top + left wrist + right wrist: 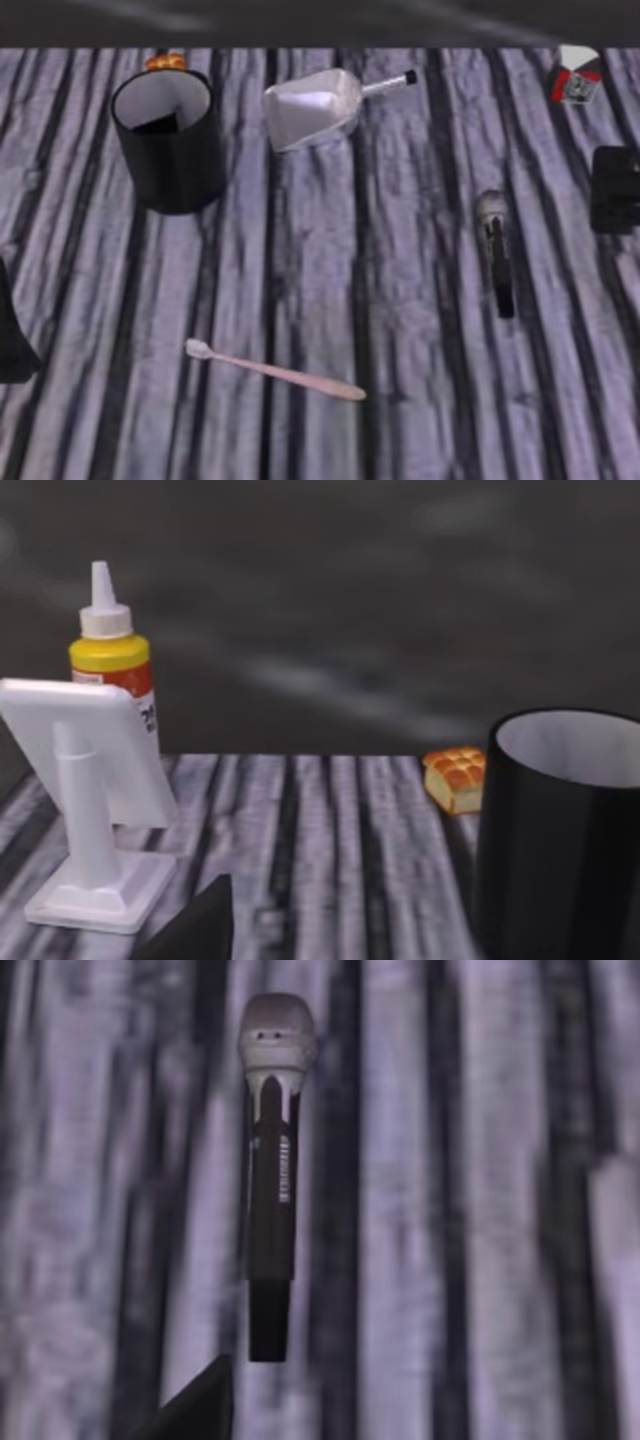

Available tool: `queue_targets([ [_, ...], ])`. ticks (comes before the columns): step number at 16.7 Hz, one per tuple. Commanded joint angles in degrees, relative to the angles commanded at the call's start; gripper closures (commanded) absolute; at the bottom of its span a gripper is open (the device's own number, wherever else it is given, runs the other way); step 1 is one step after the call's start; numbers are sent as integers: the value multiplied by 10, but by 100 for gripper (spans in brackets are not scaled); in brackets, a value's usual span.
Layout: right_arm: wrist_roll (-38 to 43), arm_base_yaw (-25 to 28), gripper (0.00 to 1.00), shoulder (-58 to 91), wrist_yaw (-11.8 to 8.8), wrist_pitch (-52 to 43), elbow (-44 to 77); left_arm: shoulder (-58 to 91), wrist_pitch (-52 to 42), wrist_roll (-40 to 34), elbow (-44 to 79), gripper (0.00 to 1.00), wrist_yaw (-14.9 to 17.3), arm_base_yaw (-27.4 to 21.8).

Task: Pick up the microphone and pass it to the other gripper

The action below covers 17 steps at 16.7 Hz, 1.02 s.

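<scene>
mic just lying on the worktop
microphone [494, 250] flat at right, right claw [612, 190] beside it, can't tell its grip

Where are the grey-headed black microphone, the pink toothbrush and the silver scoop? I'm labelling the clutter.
Grey-headed black microphone [495, 255]: top view, on its black handle.
Pink toothbrush [275, 370]: top view, mid-handle.
Silver scoop [312, 108]: top view, on its bowl.

**Simulated tabletop workspace**

I work at a rendered table [330, 300] with streaky grey-purple wood grain, scattered with household oddments: a black cup [168, 135], silver scoop [315, 107], pink toothbrush [275, 370] and glue bottle [112, 650]. Beyond it lies blurred dark background.
</scene>
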Motion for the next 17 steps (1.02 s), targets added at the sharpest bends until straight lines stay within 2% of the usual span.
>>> queue_targets([
  [4, 43, 40, 0, 227, 5, -109, 161, 0, 0, 0, 0, 0, 0, 0],
  [8, 77, 71, 0, 380, 9, -186, 290, 0, 0, 0, 0, 0, 0, 0],
  [12, 95, 88, 0, 462, 11, -223, 364, 0, 0, 0, 0, 0, 0, 0],
  [17, 97, 90, 0, 470, 11, -226, 371, 0, 0, 0, 0, 0, 0, 0],
])
